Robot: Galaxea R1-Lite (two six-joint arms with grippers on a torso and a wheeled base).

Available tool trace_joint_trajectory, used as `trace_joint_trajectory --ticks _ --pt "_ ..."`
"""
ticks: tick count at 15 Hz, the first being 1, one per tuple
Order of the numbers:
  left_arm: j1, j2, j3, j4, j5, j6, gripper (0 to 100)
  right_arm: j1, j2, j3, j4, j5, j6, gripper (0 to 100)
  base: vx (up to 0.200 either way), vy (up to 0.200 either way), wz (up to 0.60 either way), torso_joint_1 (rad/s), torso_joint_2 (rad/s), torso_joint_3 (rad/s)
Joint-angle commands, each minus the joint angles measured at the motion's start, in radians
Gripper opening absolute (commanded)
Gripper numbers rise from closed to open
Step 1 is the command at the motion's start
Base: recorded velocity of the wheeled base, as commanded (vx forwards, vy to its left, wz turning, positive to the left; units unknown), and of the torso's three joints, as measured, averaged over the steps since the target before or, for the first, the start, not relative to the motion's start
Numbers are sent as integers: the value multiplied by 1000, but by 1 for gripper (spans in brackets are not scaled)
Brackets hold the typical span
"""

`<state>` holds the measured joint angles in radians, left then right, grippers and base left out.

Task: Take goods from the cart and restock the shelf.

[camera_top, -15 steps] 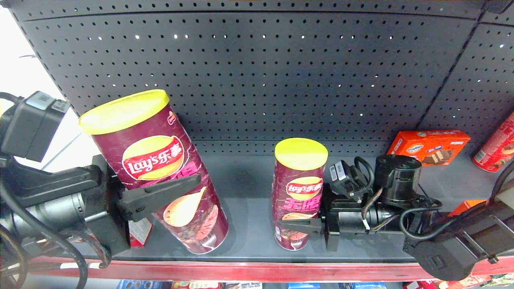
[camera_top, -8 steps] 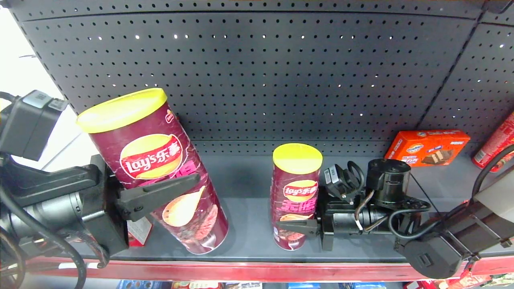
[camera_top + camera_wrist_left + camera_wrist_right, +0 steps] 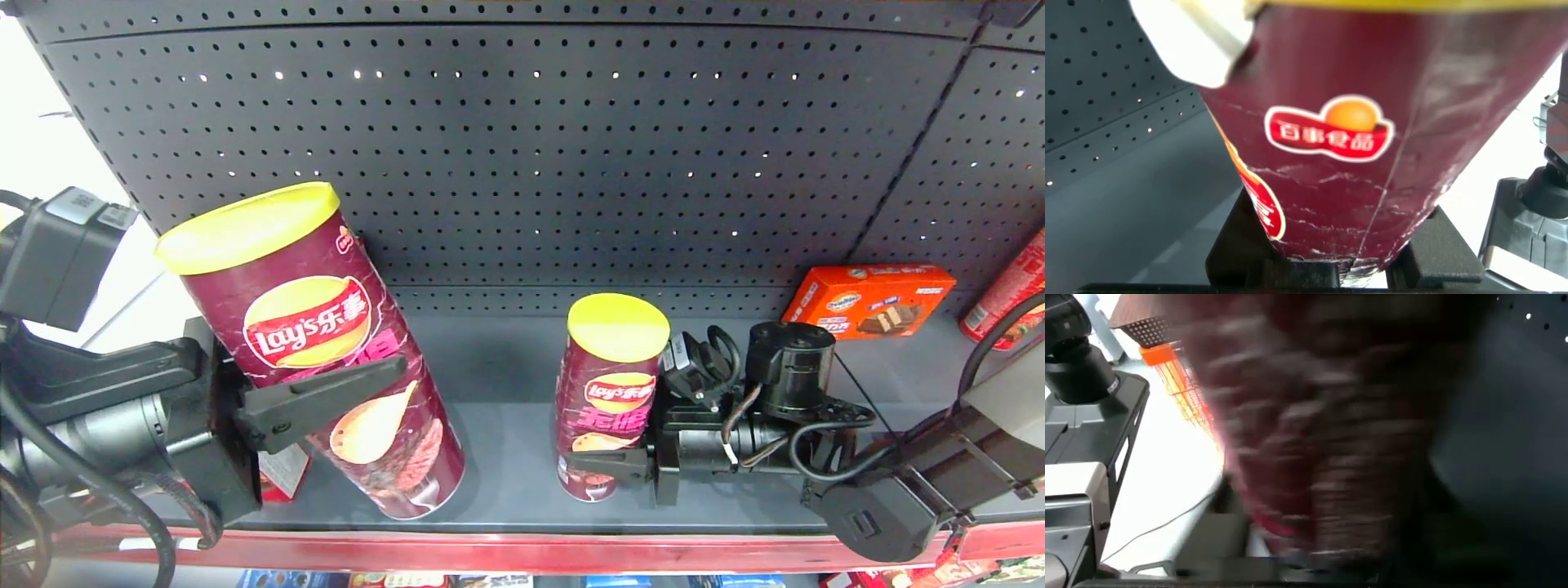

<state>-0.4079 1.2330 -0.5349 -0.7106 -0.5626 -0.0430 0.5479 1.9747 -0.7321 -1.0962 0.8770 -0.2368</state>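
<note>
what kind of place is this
Probably a shop aisle: a pegboard-backed shelf with a red front edge, an orange snack box on it, and the left chip can and right chip can as stock.

Head camera looks down at the shelf [image 3: 506, 392]; wrist cameras crowd the left can [image 3: 1372, 163] and right can [image 3: 1323, 433] (shelf shared).

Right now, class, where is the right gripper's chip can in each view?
Head view: chip can at centre, held by the right gripper.
Left wrist view: this is the second can instead.
Right wrist view: blurred, close up.
Shared landmark: perforated back panel.
</note>
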Motion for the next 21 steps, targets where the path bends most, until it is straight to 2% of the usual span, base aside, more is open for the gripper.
trace_joint_trajectory --ticks 1,5,8,9,11,13,14,15,16,17,18,19,21 --pt "0 -3 16 -6 0 -2 0 1 -30 8 -2 0 -1 100 0 0 0 0 0 0" --pt "0 -24 41 -6 0 -2 0 -2 -119 63 -2 -10 1 100 0 0 0 0 0 0" --pt "1 -40 65 -6 1 -3 0 -17 -341 212 2 -43 8 100 0 0 0 0 0 0" --pt "1 -43 62 -6 1 -3 0 -59 -456 284 9 -52 10 100 0 0 0 0 0 0" --pt "0 -46 64 -6 1 -3 0 -152 -585 333 16 -81 25 100 0 0 0 0 0 0" --pt "0 -56 64 -4 1 -3 0 -318 -764 385 24 -178 77 100 0 0 0 0 0 0" --pt "0 -59 65 -4 1 -3 0 -355 -803 402 39 -220 77 100 0 0 0 0 0 0" --pt "-2 -63 65 -4 1 -3 0 -413 -873 438 82 -299 77 100 0 0 0 0 0 0" --pt "-2 -67 65 -4 0 -3 0 -467 -982 508 159 -426 77 100 0 0 0 0 0 0" --pt "-2 -67 64 -4 0 -3 0 -479 -1062 545 211 -500 79 100 0 0 0 0 0 0" --pt "-2 -69 65 -4 1 -3 0 -479 -1070 547 216 -506 79 100 0 0 0 0 0 0" --pt "-2 -73 65 -4 1 -2 0 -480 -1223 588 346 -609 82 100 0 0 0 0 0 0" --pt "-3 -75 64 -4 1 -2 0 -479 -1392 591 544 -688 85 100 0 0 0 0 0 0"
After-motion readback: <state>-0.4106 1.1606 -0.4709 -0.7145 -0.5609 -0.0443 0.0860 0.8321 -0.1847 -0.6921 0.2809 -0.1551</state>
